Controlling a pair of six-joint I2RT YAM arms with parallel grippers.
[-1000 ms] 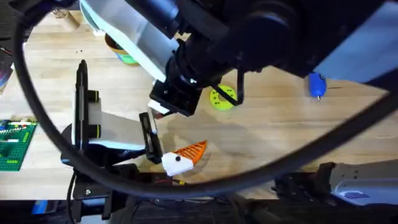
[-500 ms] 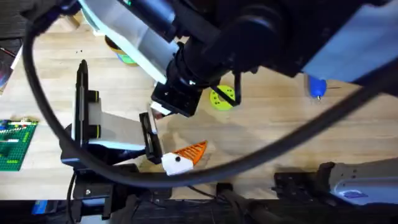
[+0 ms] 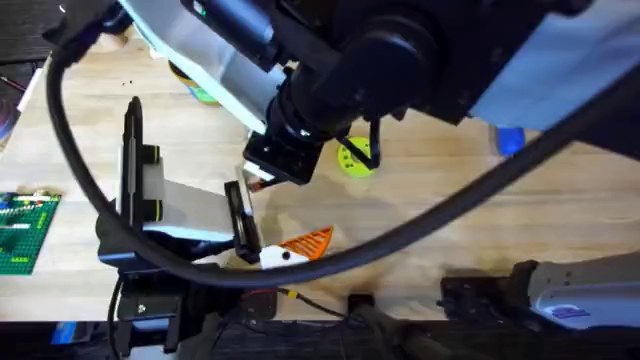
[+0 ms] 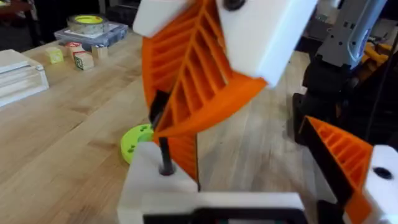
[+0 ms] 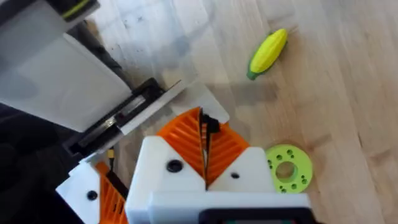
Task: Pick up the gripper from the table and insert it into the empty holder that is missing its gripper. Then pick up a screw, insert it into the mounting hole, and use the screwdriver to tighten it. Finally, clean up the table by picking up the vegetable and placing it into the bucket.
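Note:
My right gripper [image 5: 204,146] is shut, its orange pads pinching a small black screw [image 5: 209,126]. In the left wrist view it hangs from above and the screw [image 4: 164,146] stands upright on the white holder block [image 4: 152,183], which has an orange ribbed piece [image 4: 184,151] beside it. My left gripper [image 4: 249,149] is open, its other finger [image 4: 348,168] far to the side. From overhead the left gripper [image 3: 290,250] lies low near the front edge, under the right gripper [image 3: 256,180]. The yellow vegetable [image 5: 268,52] lies on the wood. The blue screwdriver [image 3: 510,140] lies at the right. The green bucket [image 3: 198,88] peeks out behind the arm.
A lime-green disc with holes [image 3: 355,158] lies mid-table, close to the grippers. A green brick plate [image 3: 25,232] sits at the left edge. Small blocks and a tape roll [image 4: 87,23] stand farther off. The right arm and its cable cover much of the overhead view.
The right arm and its cable have shifted slightly left in the overhead view. The left gripper has stayed where it was.

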